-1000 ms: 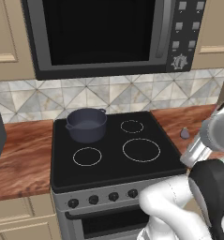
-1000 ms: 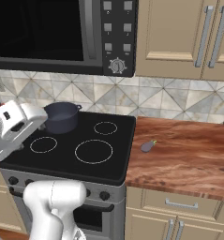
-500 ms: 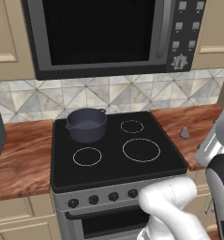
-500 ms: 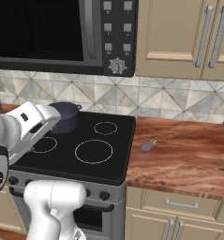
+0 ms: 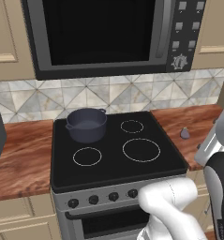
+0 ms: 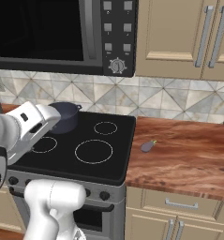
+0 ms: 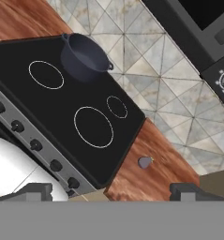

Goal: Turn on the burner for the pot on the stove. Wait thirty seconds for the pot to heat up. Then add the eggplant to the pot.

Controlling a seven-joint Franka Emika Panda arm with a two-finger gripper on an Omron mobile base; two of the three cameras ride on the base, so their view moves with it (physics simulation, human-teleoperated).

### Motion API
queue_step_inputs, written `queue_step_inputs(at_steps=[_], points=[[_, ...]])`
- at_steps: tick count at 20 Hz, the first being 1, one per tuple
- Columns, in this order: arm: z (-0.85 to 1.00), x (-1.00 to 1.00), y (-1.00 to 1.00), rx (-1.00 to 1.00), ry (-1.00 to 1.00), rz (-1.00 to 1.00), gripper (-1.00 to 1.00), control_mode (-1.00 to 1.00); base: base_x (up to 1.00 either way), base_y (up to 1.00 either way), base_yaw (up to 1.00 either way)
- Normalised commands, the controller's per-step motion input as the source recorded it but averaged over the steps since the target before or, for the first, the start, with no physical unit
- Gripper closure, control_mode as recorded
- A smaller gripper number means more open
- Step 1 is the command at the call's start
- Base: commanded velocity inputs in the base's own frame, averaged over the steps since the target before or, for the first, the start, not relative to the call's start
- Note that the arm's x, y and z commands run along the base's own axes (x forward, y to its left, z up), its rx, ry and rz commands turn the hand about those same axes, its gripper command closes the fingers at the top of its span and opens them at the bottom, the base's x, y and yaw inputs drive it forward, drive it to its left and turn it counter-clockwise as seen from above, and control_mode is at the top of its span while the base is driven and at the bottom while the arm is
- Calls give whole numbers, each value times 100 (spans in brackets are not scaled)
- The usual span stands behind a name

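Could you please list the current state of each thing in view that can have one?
pot: upright on the rear left burner, nothing visible inside.
eggplant: lying on the wooden counter, right of the stove, untouched.
stove: glass top dark, no ring glowing.
microwave: door closed.
gripper: open, holding nothing, high above the stove.

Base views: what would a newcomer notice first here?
Probably the dark pot on the stove's back left ring, with the big black microwave hanging above it. Next, the tiny eggplant lying alone on the wooden counter just right of the stove.
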Motion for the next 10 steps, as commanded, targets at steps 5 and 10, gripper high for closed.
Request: queue_step_inputs(at_steps=[5, 10], points=[[0, 0, 0, 0, 0, 0, -100, -100, 0, 0, 0], [0, 0, 0, 0, 0, 0, -100, -100, 0, 0, 0]])
